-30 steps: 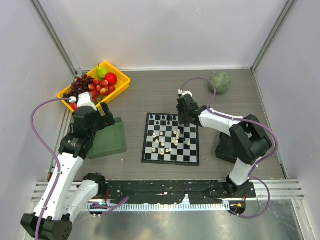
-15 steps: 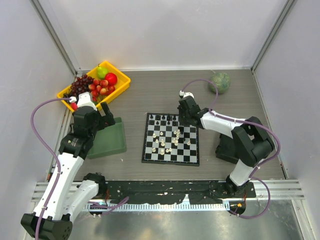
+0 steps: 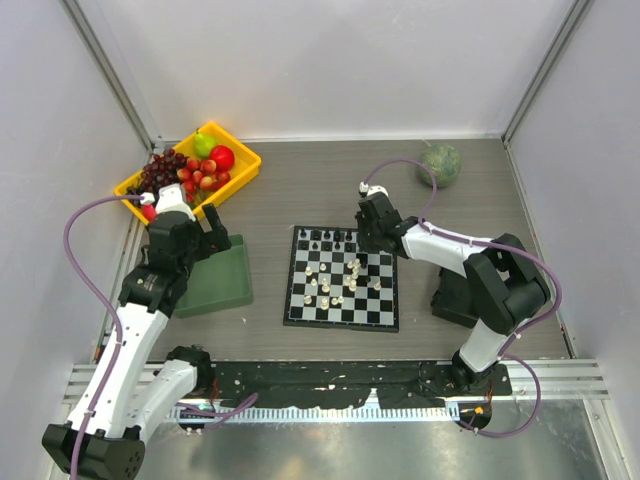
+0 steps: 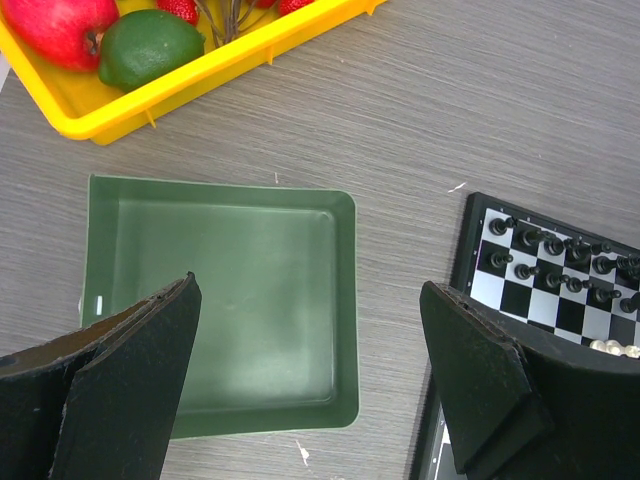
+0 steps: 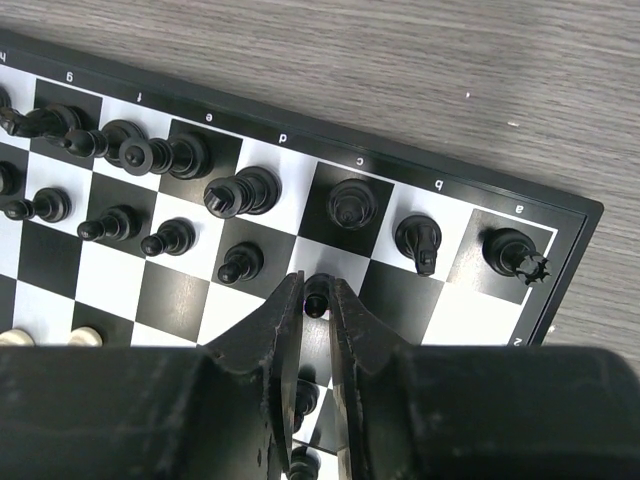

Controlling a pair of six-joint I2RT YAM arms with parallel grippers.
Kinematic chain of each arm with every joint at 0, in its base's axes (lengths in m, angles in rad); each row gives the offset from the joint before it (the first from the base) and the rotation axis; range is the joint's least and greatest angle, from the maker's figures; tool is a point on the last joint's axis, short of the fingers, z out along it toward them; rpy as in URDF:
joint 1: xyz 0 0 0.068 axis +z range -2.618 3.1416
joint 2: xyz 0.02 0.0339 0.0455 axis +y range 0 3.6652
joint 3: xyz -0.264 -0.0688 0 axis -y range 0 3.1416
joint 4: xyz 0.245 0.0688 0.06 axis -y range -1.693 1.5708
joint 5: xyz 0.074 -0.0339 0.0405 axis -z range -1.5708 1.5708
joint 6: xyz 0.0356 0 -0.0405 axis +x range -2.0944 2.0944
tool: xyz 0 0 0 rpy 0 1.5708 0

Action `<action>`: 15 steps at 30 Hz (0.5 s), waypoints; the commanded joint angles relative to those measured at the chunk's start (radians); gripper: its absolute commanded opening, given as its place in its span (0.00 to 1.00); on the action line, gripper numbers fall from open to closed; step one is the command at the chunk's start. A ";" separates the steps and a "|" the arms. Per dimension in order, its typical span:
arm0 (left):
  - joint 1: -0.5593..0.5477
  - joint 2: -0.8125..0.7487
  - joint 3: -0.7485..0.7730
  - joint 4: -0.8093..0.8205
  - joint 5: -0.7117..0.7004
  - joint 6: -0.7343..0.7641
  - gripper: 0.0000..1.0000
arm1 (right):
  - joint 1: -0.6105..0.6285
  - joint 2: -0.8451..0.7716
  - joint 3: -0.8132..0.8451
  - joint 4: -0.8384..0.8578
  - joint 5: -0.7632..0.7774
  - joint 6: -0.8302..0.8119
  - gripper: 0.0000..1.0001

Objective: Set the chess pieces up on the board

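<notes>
where the right gripper [image 5: 316, 288] stood: low over the black-side rows of the board [image 3: 372, 314], its fingers drawn together on the head of a black pawn [image 5: 316, 299].
black pawn: in the second row of the c file, near the seam of two squares; whether its base touched the board could not be told.
risk, neighbours: the next pawn [image 5: 240, 263] and the back-row piece [image 5: 352, 203] stood close by, and a sideways drift of the broad fingers would likely topple them.
risk, grip: the hold was thin and high on the piece, so it might swivel or drop on release and end off-centre.
left gripper [image 4: 310, 295]: fingers wide apart, holding nothing, over the green tray [image 4: 220, 290], well apart from the pawn.
cream pieces [image 3: 335, 285]: scattered mid-board, not yet ranked; a fallen pawn could roll in among them.
</notes>
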 commanded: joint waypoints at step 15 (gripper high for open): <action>0.009 0.003 0.027 0.057 0.016 0.010 0.99 | -0.001 -0.161 0.017 -0.088 0.014 -0.020 0.36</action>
